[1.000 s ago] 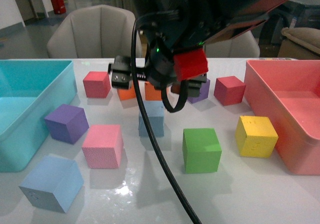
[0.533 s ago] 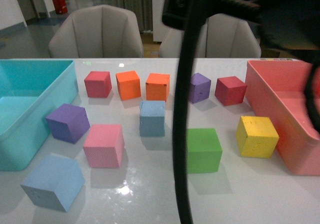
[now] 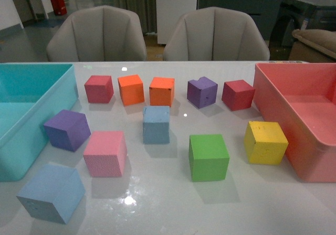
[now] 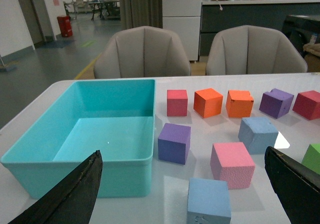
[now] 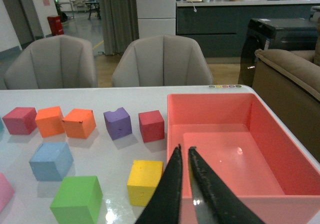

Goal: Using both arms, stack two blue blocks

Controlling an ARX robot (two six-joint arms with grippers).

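Note:
Two pale blue blocks rest apart on the white table. One blue block (image 3: 156,124) stands near the middle, and the other blue block (image 3: 51,192) lies at the front left beside the teal bin. Neither arm appears in the front view. In the left wrist view my left gripper (image 4: 182,151) is open and raised, with the nearer blue block (image 4: 209,208) low between its wide-spread fingers and the farther blue block (image 4: 257,134) beyond. My right gripper (image 5: 185,147) is shut on nothing, raised in the air short of the pink bin; the middle blue block (image 5: 51,160) sits far off to its side.
A teal bin (image 3: 21,156) stands at the left and a pink bin (image 3: 273,96) at the right. Around the blue blocks are a pink cube (image 3: 105,152), a purple cube (image 3: 66,129), a green cube (image 3: 208,157) and a yellow cube (image 3: 265,142). Red, orange and purple cubes line the back.
The black arm and cable that blocked the front view have moved up and out of the picture. The blocks have not moved.

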